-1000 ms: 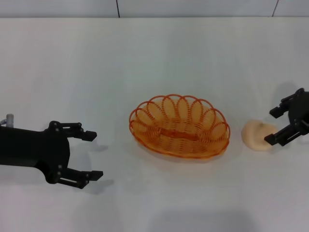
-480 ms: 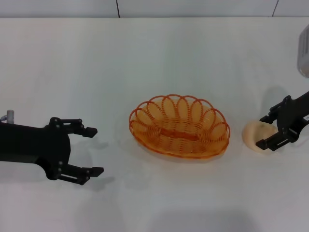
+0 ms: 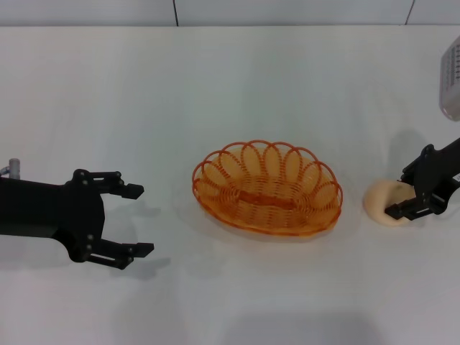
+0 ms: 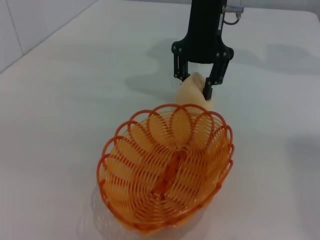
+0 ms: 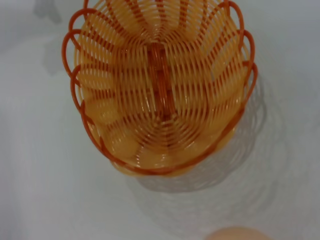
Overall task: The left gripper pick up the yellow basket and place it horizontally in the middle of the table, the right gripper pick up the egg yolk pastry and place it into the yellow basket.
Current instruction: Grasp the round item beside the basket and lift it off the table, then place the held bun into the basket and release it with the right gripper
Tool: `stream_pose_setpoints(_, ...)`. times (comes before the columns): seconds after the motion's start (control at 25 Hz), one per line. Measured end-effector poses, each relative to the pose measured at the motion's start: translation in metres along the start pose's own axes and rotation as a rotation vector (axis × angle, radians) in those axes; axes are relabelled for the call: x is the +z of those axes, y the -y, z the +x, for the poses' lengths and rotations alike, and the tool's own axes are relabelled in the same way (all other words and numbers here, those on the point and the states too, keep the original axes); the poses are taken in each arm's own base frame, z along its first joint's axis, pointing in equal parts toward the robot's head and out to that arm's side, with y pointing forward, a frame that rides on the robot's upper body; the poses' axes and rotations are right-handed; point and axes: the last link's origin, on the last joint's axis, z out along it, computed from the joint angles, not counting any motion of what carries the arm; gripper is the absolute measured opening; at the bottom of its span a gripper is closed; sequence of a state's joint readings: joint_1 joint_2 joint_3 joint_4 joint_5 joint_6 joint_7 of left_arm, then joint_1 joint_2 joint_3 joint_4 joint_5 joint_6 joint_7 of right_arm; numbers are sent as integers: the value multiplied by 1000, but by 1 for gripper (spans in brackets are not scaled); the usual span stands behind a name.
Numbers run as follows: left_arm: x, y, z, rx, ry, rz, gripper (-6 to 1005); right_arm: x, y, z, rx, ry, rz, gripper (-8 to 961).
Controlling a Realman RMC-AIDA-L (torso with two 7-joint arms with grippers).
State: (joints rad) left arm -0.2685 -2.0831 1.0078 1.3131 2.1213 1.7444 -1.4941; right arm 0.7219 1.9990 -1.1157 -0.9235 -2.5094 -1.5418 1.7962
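The yellow basket sits lengthwise across the middle of the white table; it also shows in the left wrist view and the right wrist view. The egg yolk pastry lies on the table just right of the basket, and shows behind it in the left wrist view and at the edge of the right wrist view. My right gripper straddles the pastry with its fingers pressed on both sides. My left gripper is open and empty, well left of the basket.
A pale perforated object pokes in at the right edge, above the right arm. The table's back edge meets a tiled wall. Bare tabletop lies in front of and behind the basket.
My right gripper's fingers have closed in around the pastry, which shifted slightly. My left gripper has hardly moved, still open. The basket has not moved.
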Motion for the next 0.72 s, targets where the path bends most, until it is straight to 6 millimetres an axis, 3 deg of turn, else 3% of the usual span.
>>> stream_pose_setpoints(0.16,0,0,0,-2,1,-1,881,-4,1,-2,-4,9,0,419)
stream_pose_setpoints(0.24,1,-1,-1,-3,3,-5,880,-6,1,-4,-7,14,1,346)
stream_pose_setpoints(0.48,3,-2,-1,-1,7,-14,880,-21,3,-11,-28,32,26,311)
stream_pose_setpoints(0.72,2,-2,-1,-1,8,-11,880,-54,-2,-30,-62,128,57,272)
